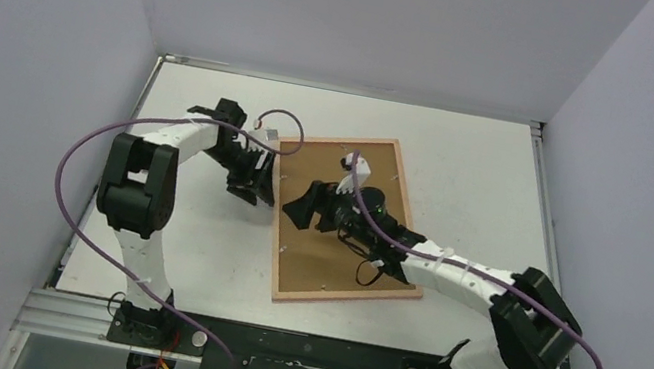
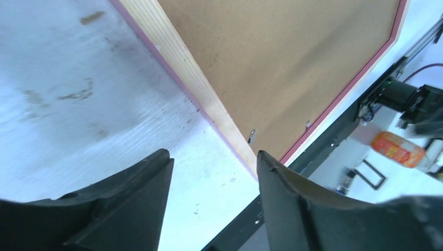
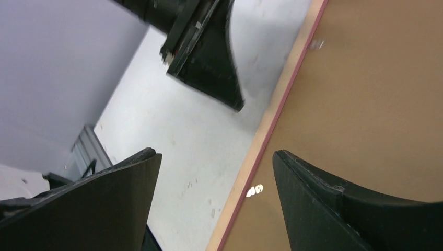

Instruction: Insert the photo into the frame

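Observation:
The frame (image 1: 344, 295) lies face down on the white table, its pink-salmon border around a brown backing panel (image 1: 329, 266). The photo is hidden. My left gripper (image 1: 255, 194) sits at the frame's left edge, low over the table. In the left wrist view it (image 2: 213, 154) is open, with bare table between its fingers and the frame's border (image 2: 177, 57) just beyond. My right gripper (image 1: 296, 212) hovers over the panel's left part. It (image 3: 215, 152) is open and empty, straddling the frame's edge (image 3: 271, 123); the left gripper's finger (image 3: 214, 63) shows beyond.
Small metal tabs (image 2: 252, 137) (image 3: 254, 191) sit along the panel's rim. Grey walls close in the table on three sides. A black rail (image 1: 313, 355) runs along the near edge. An orange bottle (image 2: 398, 149) lies off the table.

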You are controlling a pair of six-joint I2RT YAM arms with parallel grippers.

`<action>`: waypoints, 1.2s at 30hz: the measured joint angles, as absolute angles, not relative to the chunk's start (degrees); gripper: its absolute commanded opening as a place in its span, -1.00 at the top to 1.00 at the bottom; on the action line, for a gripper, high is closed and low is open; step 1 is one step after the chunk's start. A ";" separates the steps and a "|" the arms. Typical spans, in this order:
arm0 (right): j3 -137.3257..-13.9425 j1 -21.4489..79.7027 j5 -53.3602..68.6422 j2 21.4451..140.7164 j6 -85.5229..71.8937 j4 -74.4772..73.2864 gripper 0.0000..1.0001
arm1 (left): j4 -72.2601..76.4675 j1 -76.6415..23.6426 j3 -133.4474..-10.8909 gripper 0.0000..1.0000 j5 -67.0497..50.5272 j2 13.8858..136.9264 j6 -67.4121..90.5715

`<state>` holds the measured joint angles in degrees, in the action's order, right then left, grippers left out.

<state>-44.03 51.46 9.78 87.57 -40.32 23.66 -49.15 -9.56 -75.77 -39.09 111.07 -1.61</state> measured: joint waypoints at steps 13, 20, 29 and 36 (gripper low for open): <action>-47.46 25.08 3.29 70.37 -28.05 0.27 -0.80 | -50.85 -2.87 -80.71 -0.93 -26.55 94.87 -5.43; -41.91 10.37 0.27 68.23 -26.46 -4.99 -0.80 | -44.31 8.08 -73.76 -0.93 -24.47 91.11 -5.78; -48.99 10.20 3.53 79.66 -22.50 -7.29 -1.00 | -41.69 1.80 -63.57 -0.93 -25.52 91.09 -5.80; -48.47 11.84 5.34 86.70 -20.10 -8.12 -0.87 | -40.05 -0.40 -63.61 -0.93 -24.51 90.96 -6.76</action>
<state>-48.47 11.84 5.34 86.70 -20.10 -8.12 -40.05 -0.40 -63.61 -24.51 90.96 -6.76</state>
